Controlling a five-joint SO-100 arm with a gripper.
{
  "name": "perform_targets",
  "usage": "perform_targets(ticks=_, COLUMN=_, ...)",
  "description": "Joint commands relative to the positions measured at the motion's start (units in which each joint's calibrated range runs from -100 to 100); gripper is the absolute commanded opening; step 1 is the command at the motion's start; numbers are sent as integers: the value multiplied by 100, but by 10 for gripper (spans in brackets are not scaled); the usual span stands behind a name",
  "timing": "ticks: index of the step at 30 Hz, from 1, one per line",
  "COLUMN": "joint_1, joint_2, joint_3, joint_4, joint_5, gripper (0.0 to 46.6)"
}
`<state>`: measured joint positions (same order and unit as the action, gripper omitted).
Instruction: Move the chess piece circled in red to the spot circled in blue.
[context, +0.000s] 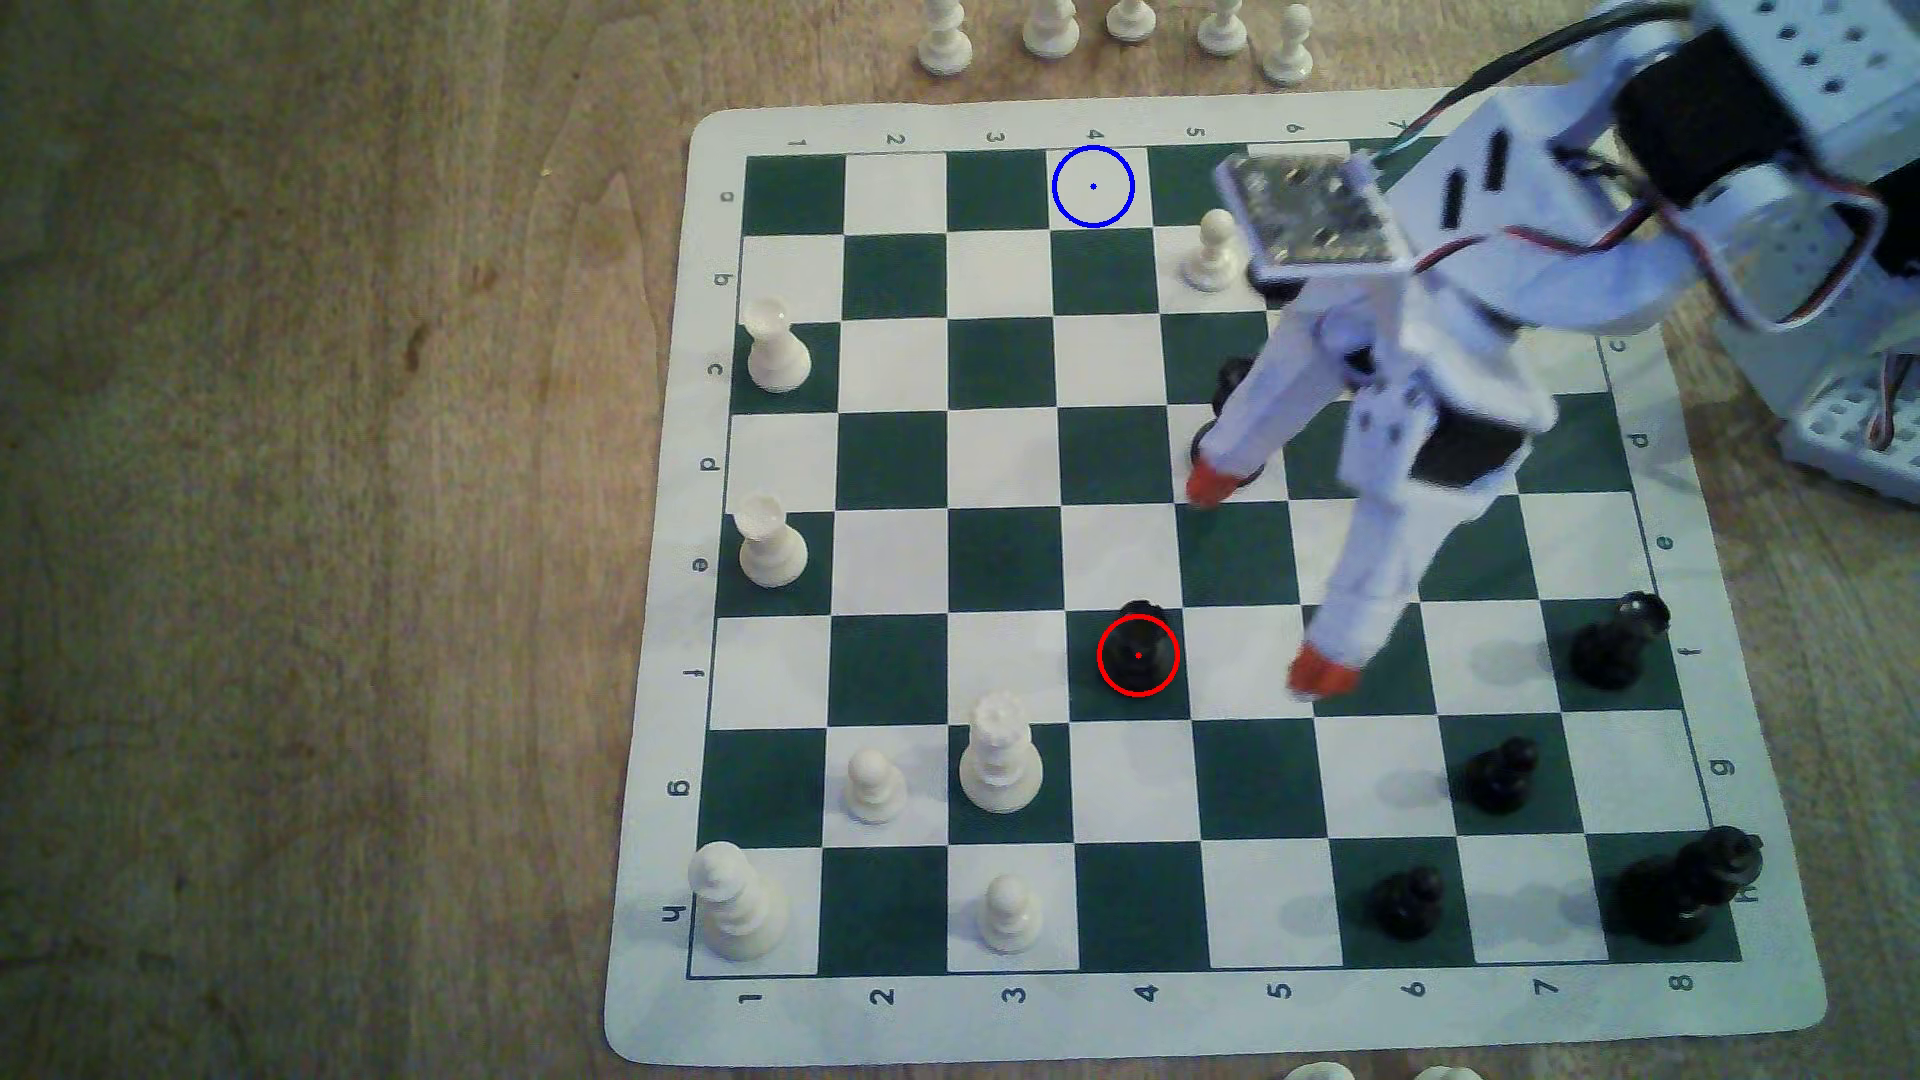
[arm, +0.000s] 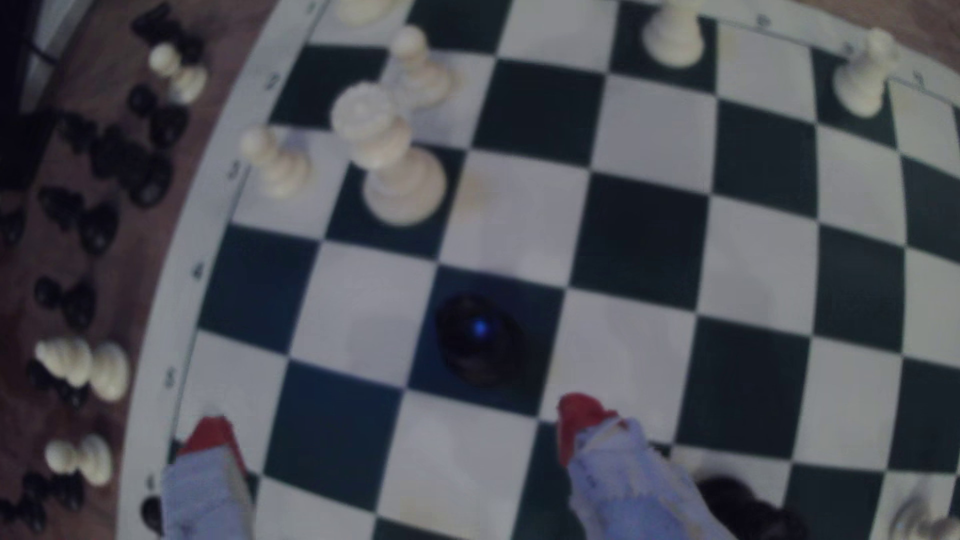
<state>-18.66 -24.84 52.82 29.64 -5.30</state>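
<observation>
The black rook (context: 1139, 649) stands upright on its red-ringed dark square toward the board's (context: 665, 582) near edge, just beside the hand (context: 1262, 582), whose red-tipped fingers (context: 1320, 670) hang spread wide, holding nothing.

black piece (context: 1231, 386) half hidden behind hand's finger; wrist view blurred throughout.

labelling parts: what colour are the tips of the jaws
Red-orange fingertips on white fingers, clearest in the exterior view.

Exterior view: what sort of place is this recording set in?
Probably a hobby or lab tabletop: a roll-up chess mat on a wooden table, a small arm's open gripper above it, spare white pawns alongside.
</observation>
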Motion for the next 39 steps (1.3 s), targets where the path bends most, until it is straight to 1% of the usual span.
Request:
perform_targets(ticks=1, joint_1=141, joint_2=430, joint_3=-767, joint_4=-220, joint_5=5, gripper=323)
perform_targets(ticks=4, joint_1=180, joint_2=642, joint_3=-831, joint_4=-286, joint_5=-5, gripper=307)
perform_targets(ticks=5, joint_1=172, joint_2=770, joint_3=-840, joint_4=-368, joint_5=-5, gripper=293)
perform_targets(ticks=8, joint_1=172, joint_2=973, joint_3=-922, joint_4=-417, joint_5=-5, gripper=282)
perform_targets(ticks=12, joint_1=118, joint_2=1135, joint_3=-1058, joint_4=-515, joint_5=-210, gripper=281)
perform_targets(ticks=14, joint_1=94, joint_2=1219, joint_3=-1166, joint_4=-663, joint_5=-244, gripper=281)
perform_targets(ticks=18, joint_1=94, joint_2=1466, joint_3=-1384, joint_4=-671, joint_5=-249, gripper=270)
perform_targets(ticks=24, joint_1=-15, joint_2=1695, joint_3=-1393, joint_4=-671, joint_5=-288, gripper=259)
perform_targets(ticks=29, joint_1=-94, joint_2=1746, joint_3=-1393, joint_4=-736, joint_5=-376, gripper=256)
perform_targets(ticks=36, joint_1=-164, joint_2=1839, joint_3=-1638, joint_4=-769, joint_5=-420, gripper=236)
perform_targets(ticks=39, joint_1=-164, joint_2=1924, joint_3=-1674, joint_4=-769, joint_5=-420, gripper=235)
